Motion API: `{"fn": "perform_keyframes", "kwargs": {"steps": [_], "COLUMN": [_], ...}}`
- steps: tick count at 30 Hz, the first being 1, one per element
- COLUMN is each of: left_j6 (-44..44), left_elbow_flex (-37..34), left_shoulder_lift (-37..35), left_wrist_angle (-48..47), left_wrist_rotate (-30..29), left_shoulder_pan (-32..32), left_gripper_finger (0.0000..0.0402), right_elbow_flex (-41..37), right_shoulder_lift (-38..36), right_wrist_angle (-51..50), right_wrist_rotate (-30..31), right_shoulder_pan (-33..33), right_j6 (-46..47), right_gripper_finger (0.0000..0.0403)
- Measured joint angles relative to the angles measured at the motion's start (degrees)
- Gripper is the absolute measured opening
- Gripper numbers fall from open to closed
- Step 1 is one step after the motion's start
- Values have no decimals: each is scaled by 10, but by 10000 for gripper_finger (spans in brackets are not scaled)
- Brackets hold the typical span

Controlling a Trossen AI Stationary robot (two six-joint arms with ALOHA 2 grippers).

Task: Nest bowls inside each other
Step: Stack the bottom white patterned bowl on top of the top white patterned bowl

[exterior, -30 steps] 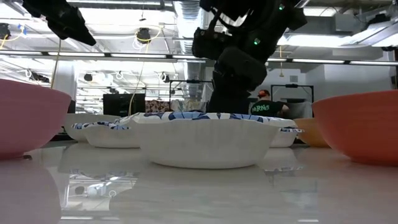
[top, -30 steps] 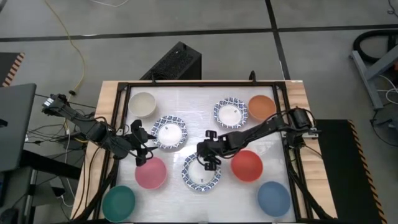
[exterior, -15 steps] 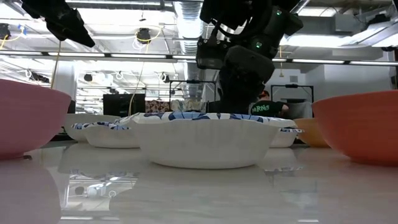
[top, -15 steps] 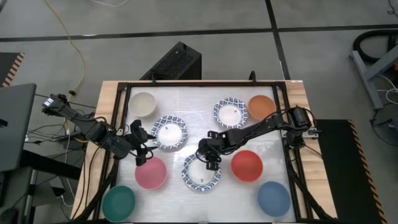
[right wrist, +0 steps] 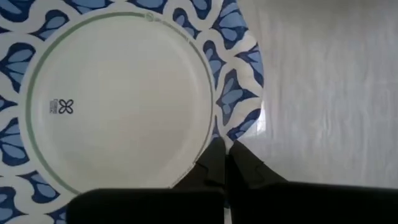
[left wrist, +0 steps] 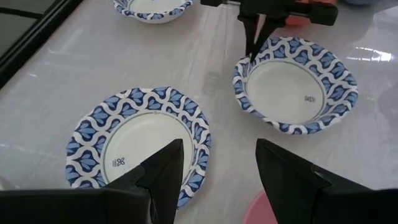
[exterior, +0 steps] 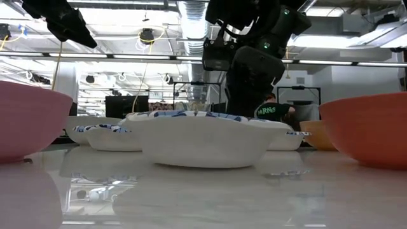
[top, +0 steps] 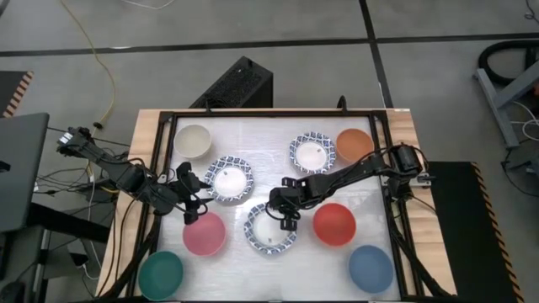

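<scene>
High view, counter (top: 269, 135): white top with a dark frame around it.
High view, right pincer (top: 284, 217): closed tight on the far rim of the middle patterned bowl (top: 271, 231), which sits near the front, in the middle.
High view, left pincer (top: 192, 200): on the left, between the left patterned bowl (top: 228, 179) and the pink bowl (top: 204, 234).
High view, other bowls: cream bowl (top: 193, 141) far left, far patterned bowl (top: 312, 153) beside the orange bowl (top: 354, 145), red bowl (top: 334, 224) right of the middle one, green bowl (top: 160, 274) near left, blue bowl (top: 370, 268) near right.
Low view, middle patterned bowl (exterior: 202, 140): tipped, its left side higher than its right, with the dark right arm (exterior: 251, 48) above and behind it.
Low view, sides: pink bowl (exterior: 28, 121) on the left, red bowl (exterior: 369, 127) on the right.
Left wrist view, left pincer (left wrist: 217, 171): part open, holding nothing, above the rim of the left patterned bowl (left wrist: 134, 140).
Left wrist view, right pincer (left wrist: 253, 45): thin tips pinch the rim of the middle patterned bowl (left wrist: 295, 84).
Right wrist view, right pincer (right wrist: 225, 158): tips squeezed together on the blue rim of the middle patterned bowl (right wrist: 118, 93).
</scene>
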Motion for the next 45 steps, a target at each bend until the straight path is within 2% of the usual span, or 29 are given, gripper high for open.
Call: {"fn": "perform_keyframes", "kwargs": {"steps": [7, 12, 17, 22, 31, 35, 45], "left_j6": [-9, -9, -10, -10, -9, -9, -12], "left_elbow_flex": [0, 0, 0, 0, 0, 0, 0], "left_shoulder_lift": [0, 0, 0, 0, 0, 0, 0], "left_wrist_angle": [0, -1, -2, -2, -2, -2, 1], "left_wrist_rotate": [1, 11, 20, 19, 13, 9, -10], "left_shoulder_pan": [0, 0, 0, 0, 0, 0, 0], "left_gripper_finger": [191, 191, 191, 191, 191, 191, 191], "right_elbow_flex": [-1, -1, -1, -13, -125, -171, -229], "right_shoulder_lift": [-21, -85, -179, -268, -398, -415, -379], "right_wrist_angle": [-14, -50, -114, -198, -200, -197, -148], "right_wrist_rotate": [-58, -54, -29, 58, 70, 69, 63], "right_shoulder_pan": [-39, -66, -111, -179, -328, -361, -367], "right_j6": [1, -16, -16, 8, 117, 174, 197], "right_gripper_finger": [4, 3, 1, 1, 1, 1, 1]}}
